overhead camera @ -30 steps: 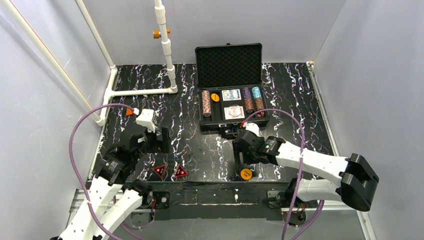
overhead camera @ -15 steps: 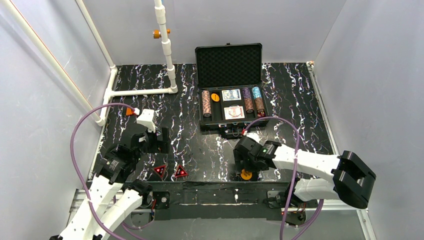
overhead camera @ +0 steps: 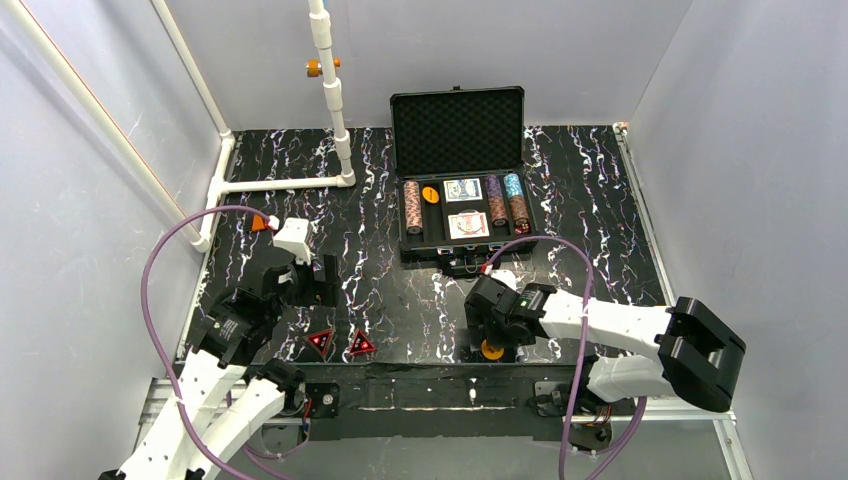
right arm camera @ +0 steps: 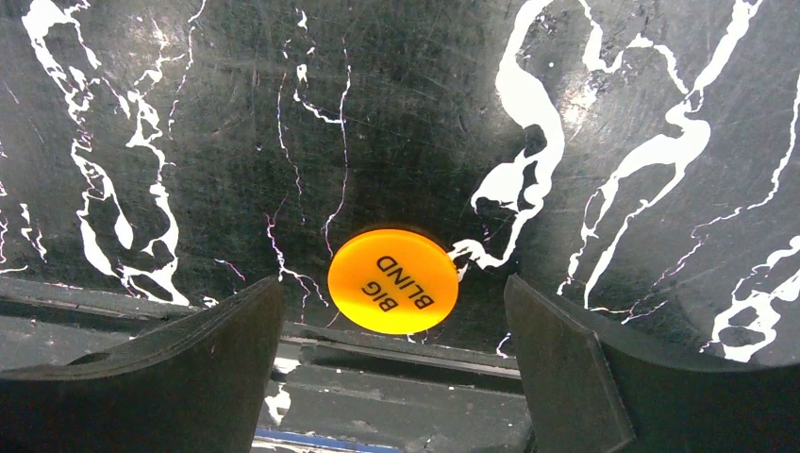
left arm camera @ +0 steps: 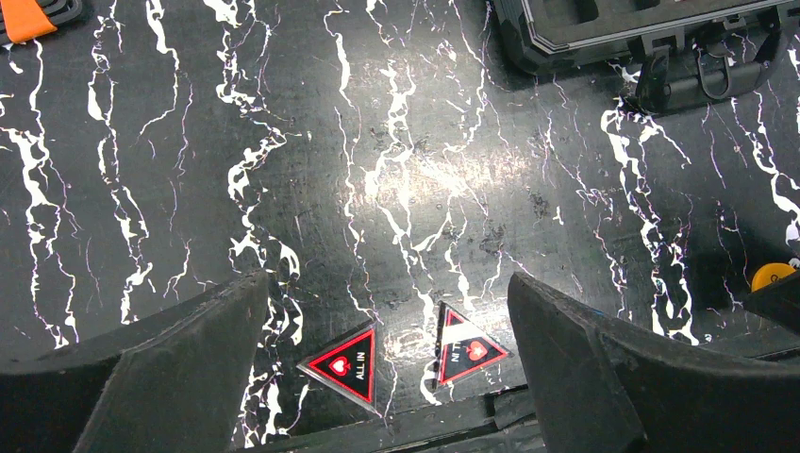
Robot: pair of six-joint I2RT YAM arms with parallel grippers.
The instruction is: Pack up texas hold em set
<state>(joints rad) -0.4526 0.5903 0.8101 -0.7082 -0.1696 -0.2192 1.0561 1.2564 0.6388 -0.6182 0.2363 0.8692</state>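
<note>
Texas hold em set parts lie in 2 areas. The black hinged case (overhead camera: pixel 458 132) stands open at 12 o'clock on the bench (overhead camera: pixel 390 290). Its lid is upright and lined with dimpled foam. Its tray holds chip stacks (overhead camera: pixel 412 207), 2 card decks (overhead camera: pixel 462 189) and a small orange disc (overhead camera: pixel 431 194).

A loose disc (right arm camera: pixel 392 280) lies at 6 o'clock by the bench's near edge, inside the gap of the right tool (right arm camera: pixel 391 294). That tool is spread wide, with 1 finger at the disc's 9 o'clock and 1 at its 3 o'clock. Neither finger touches the disc.

The 2 red-black triangles (left arm camera: pixel 346 363) lie flat side by side at 7 o'clock. In the left wrist view they show low in the gap of the left tool (left arm camera: pixel 385 283), which is also spread wide and grips nothing.

1 second earlier the right tool was nearer the case front and the loose disc lay uncovered. The arm has since drawn back toward 6 o'clock and come over the disc. The left arm, case and triangles are unchanged.

The loose disc is round, flat, glossy orange and printed BIG BLIND. The triangles are black with red borders, and 1 reads ALL IN. The bench is glossy black with white marble-like veins. A small orange block (left arm camera: pixel 24 14) sits at 9 o'clock.
</note>
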